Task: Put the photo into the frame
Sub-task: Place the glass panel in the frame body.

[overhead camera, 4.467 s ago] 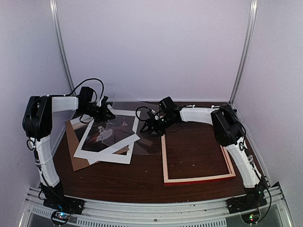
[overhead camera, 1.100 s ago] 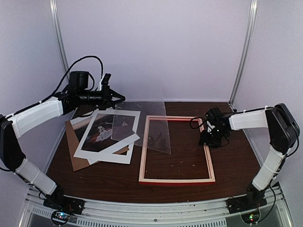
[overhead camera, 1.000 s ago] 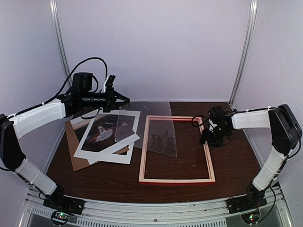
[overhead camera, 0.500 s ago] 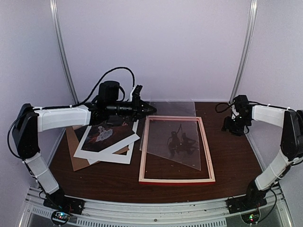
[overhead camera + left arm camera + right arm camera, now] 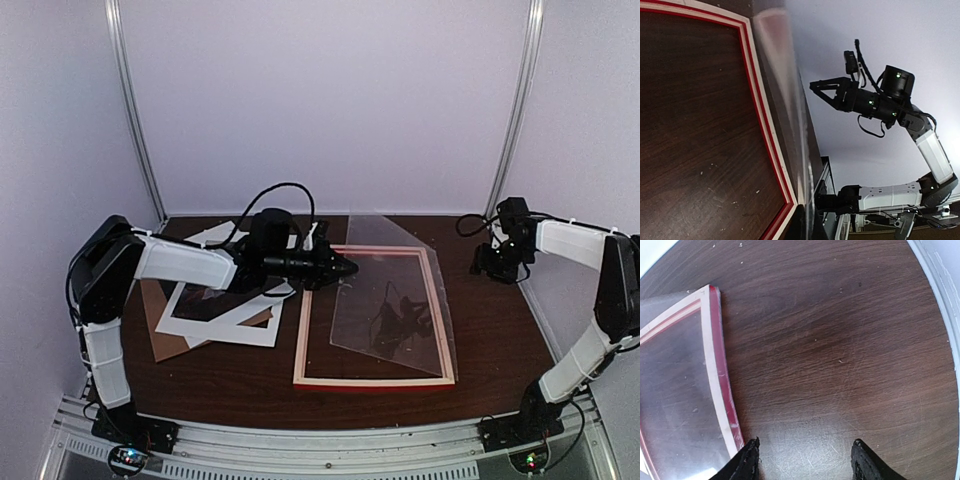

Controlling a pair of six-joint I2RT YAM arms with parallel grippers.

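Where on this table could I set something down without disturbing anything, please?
Bare tabletop lies right of the frame, under the right arm's open fingers, and along the near edge before the frame and backing board. The left is crowded with the mat stack; the clear sheet hangs tilted over the frame.

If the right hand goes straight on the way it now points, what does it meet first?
Most likely the bare table, a little beside the frame corner. Ahead of the open right hand only dark wood shows; the depth is unclear.
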